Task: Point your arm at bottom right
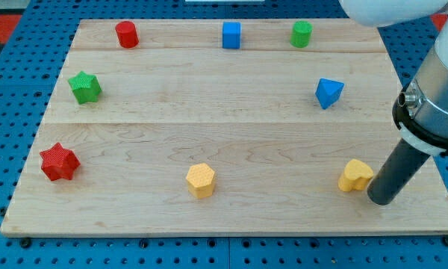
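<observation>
Where board (231,217) meets view's bottom right:
Tip (381,200): set down just right of yellow block (355,176), nothing held.
Yellow hexagon (200,180): bottom centre.

Yellow heart block (355,175) sits just left of the tip (381,200); the table (284,217) lies open toward the yellow hexagon block (200,180).

Wooden board (231,142) lies on blue pegboard (15,112); along the view's top edge: red cylinder (127,34), blue cube (231,35), green cylinder (302,34); green star (84,87) at the view's left, red star (58,162) below it; blue triangular block (328,92) at right; yellow hexagon (200,180) near bottom centre; yellow heart-like block (355,175) toward bottom right
</observation>
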